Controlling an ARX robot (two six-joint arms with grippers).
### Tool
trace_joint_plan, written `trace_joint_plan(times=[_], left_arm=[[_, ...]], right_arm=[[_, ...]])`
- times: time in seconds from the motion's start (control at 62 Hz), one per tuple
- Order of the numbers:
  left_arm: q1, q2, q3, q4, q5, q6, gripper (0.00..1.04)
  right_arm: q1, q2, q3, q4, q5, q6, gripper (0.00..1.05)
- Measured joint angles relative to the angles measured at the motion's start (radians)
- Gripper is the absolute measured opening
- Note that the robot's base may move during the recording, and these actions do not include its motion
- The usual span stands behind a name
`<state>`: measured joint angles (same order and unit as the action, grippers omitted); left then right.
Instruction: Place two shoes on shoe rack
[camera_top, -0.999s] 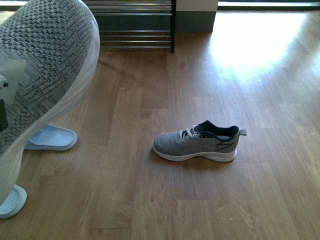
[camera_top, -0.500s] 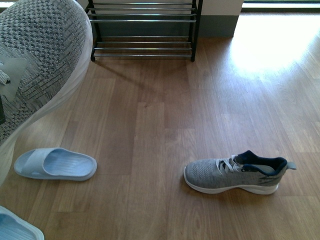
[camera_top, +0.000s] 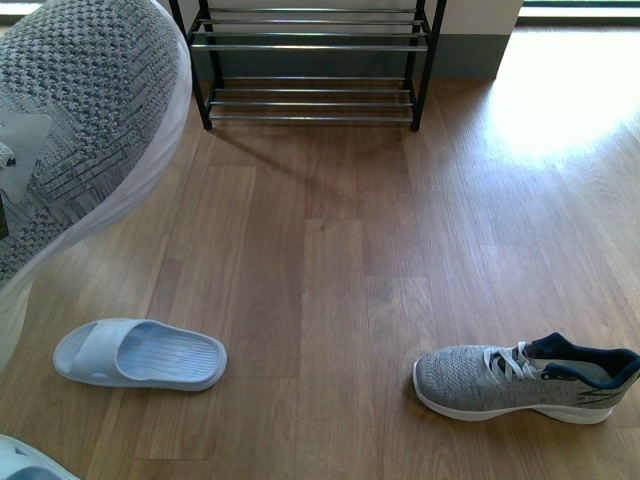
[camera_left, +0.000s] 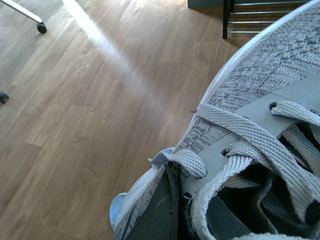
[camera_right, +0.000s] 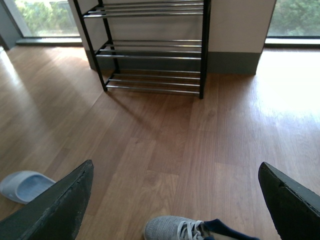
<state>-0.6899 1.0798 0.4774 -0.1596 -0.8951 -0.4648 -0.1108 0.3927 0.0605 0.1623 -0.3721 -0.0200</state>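
One grey sneaker (camera_top: 80, 130) fills the front view's upper left, held up off the floor, toe toward the rack. My left gripper (camera_left: 175, 210) is shut on that grey sneaker (camera_left: 260, 100) at the tongue and laces. The second grey sneaker (camera_top: 525, 378) lies on the floor at the lower right, toe pointing left; its toe and navy collar (camera_right: 180, 231) show below my right gripper (camera_right: 175, 200), which hangs open above the floor. The shoe rack (camera_top: 312, 60) stands at the back, its chrome rods bare (camera_right: 150, 55).
A pale blue slide (camera_top: 140, 355) lies on the wood floor at the lower left, another slide's edge (camera_top: 30, 462) sits at the bottom corner. A chair caster (camera_left: 42, 28) shows in the left wrist view. Bright sunlight falls on the floor right of the rack.
The front view has shifted: the rack has come further into frame and moved right, the floor sneaker and the slide have slid down and right. The held sneaker stays in the left gripper.
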Motion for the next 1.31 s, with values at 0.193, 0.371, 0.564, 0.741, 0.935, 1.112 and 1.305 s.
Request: trace_joint_plan(times=[0.193, 0.371, 0.564, 0.741, 0.935, 1.112, 1.305], left_arm=[[0.000, 0.000, 0.000, 0.000, -0.001, 0.000, 0.02], [0.000, 0.000, 0.000, 0.000, -0.003, 0.000, 0.02], [0.000, 0.000, 0.000, 0.000, -0.003, 0.000, 0.02], [0.000, 0.000, 0.000, 0.000, -0.003, 0.000, 0.02], [0.000, 0.000, 0.000, 0.000, -0.003, 0.000, 0.02], [0.000, 0.000, 0.000, 0.000, -0.003, 0.000, 0.02], [0.000, 0.000, 0.000, 0.000, -0.003, 0.000, 0.02]], right_arm=[[0.015, 0.660, 0.113, 0.506, 0.042, -0.200, 0.96], [0.046, 1.223, 0.290, 0.681, 0.113, -0.325, 0.96], [0.101, 1.591, 0.446, 0.692, 0.163, -0.426, 0.96], [0.137, 1.838, 0.545, 0.657, 0.161, -0.584, 0.96], [0.150, 2.003, 0.568, 0.620, 0.156, -0.786, 0.96], [0.156, 2.108, 0.620, 0.627, 0.187, -0.955, 0.96], [0.166, 2.168, 0.697, 0.581, 0.206, -1.041, 0.96]])
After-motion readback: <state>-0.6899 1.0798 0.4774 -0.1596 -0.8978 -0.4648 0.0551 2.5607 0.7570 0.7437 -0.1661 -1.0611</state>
